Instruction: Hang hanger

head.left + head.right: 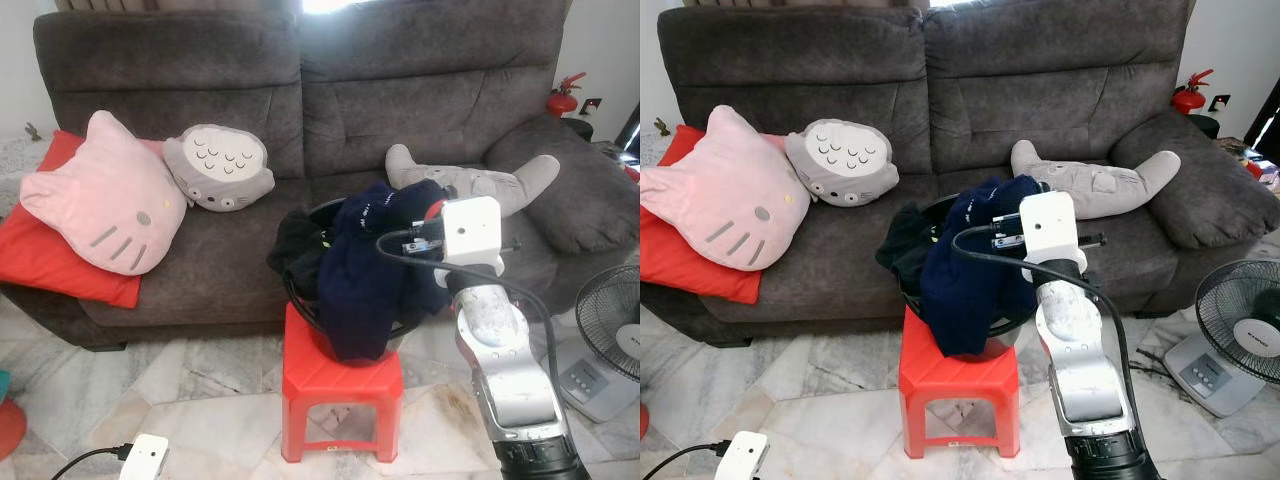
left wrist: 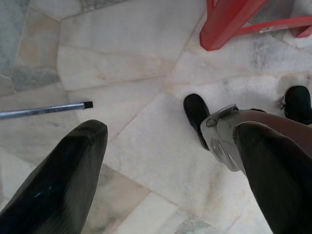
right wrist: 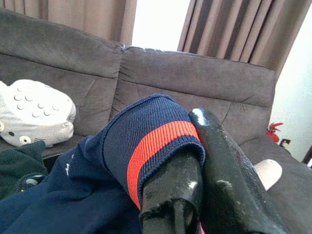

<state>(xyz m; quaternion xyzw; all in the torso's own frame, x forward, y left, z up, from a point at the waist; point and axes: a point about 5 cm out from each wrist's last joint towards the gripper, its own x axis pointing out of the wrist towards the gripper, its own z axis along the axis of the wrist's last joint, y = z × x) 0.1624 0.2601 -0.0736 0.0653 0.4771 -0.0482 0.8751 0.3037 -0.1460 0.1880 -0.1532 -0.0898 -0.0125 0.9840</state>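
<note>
Low above the marble floor (image 2: 146,63), the left gripper (image 2: 165,161) hangs with fingers spread, holding nothing. Over the red plastic stool (image 1: 340,385), the raised right gripper (image 3: 195,175) pinches a navy red-striped garment cuff (image 3: 146,141); no hanger can be made out.

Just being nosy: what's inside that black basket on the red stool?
Clothes fill the black basket on the red stool: a navy garment spilling over the rim and a dark one beside it. The right gripper pinches the navy cuff. Anything underneath is covered.
</note>
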